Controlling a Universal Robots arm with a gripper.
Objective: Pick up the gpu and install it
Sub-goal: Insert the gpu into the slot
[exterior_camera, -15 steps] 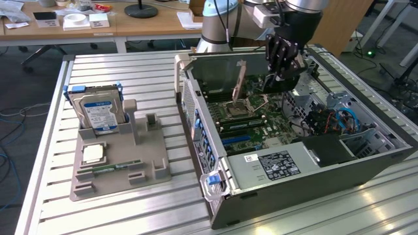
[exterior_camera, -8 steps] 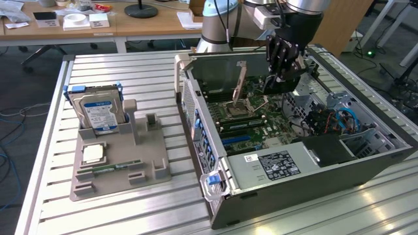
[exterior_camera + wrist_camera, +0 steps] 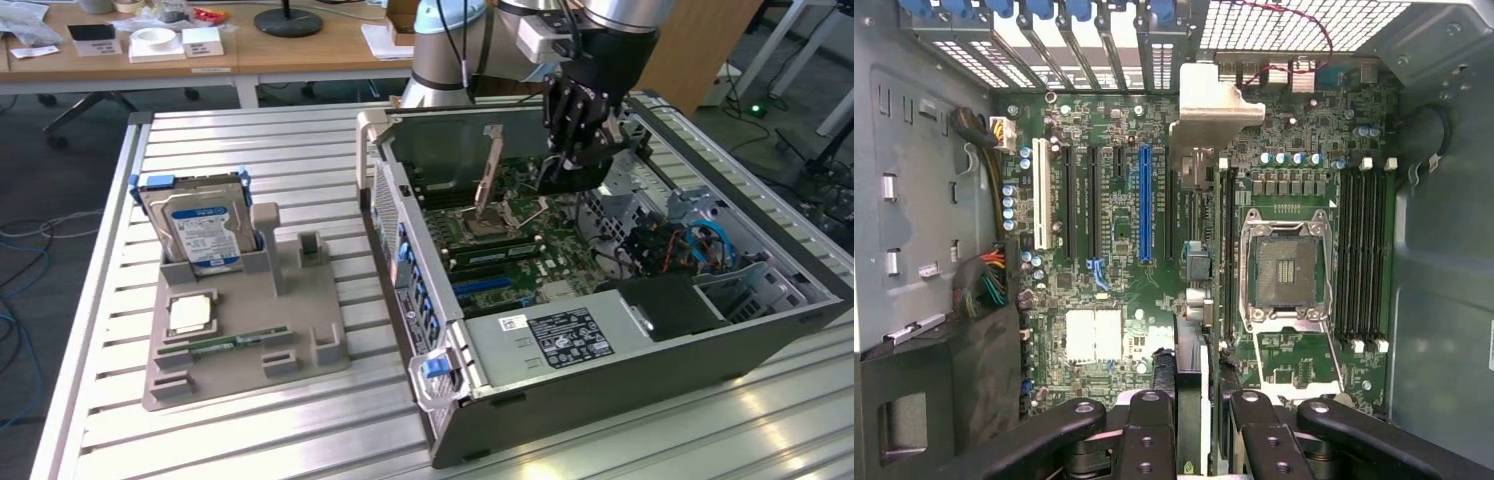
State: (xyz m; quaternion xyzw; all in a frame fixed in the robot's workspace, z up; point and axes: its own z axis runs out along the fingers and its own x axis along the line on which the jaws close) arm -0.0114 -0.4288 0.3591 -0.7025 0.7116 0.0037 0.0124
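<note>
I am clamping my gripper (image 3: 1194,425) on the gpu (image 3: 1191,380), holding the card edge-on between both fingers inside the open computer case (image 3: 667,350). The card is hanging over the motherboard (image 3: 1114,250), lying between the blue slot (image 3: 1145,200) and the CPU socket (image 3: 1289,265), with its silver bracket (image 3: 1212,100) pointing toward the rear slot openings (image 3: 1084,30).
</note>
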